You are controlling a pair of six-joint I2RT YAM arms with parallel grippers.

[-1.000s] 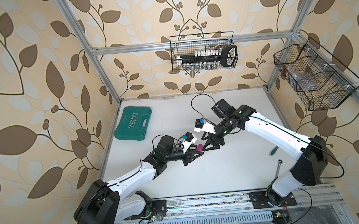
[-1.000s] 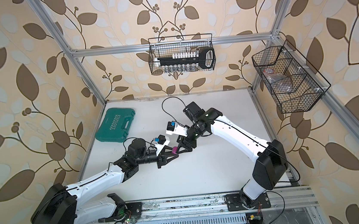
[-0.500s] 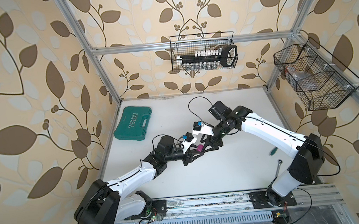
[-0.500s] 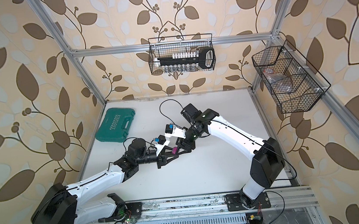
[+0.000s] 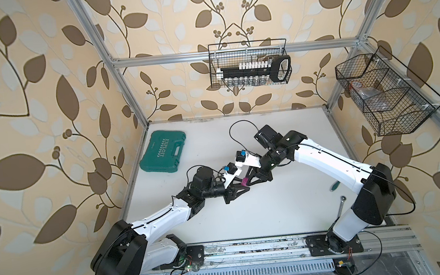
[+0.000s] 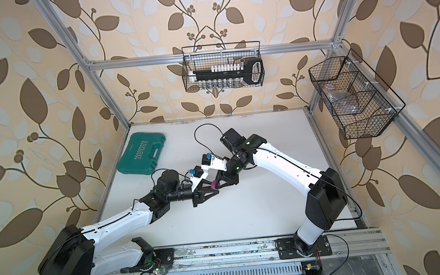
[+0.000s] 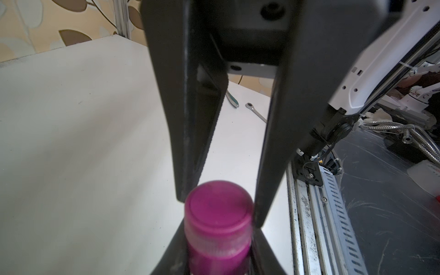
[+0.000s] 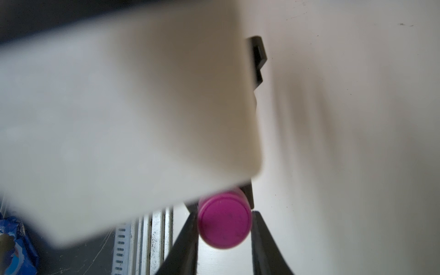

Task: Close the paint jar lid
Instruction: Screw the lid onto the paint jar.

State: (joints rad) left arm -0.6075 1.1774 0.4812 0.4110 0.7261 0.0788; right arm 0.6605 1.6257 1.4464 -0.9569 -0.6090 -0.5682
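**Tightening the lid on the paint jar**

The right gripper is clenched on the lid, pinching its rim from two opposite sides, low and a little right of centre in the right wrist view. At the bottom centre of the left wrist view, the left gripper is clenched on the body of the paint jar, and the lid sits on the jar's mouth there. In both top views the pair is a small magenta spot at mid-frame, over the white table. The jar's base does not touch it.

The lid looks level and seated, so I judge that the step in hand is the tightening. To do it well, the right wrist should turn about the jar's own axis with light pressure toward the jar, while the left grip only resists and does not turn with it. Both things are small and smooth, so a sideways pull could tilt the lid or drag the jar out of the left grip. Whether the lid screws or snaps on, I cannot see.
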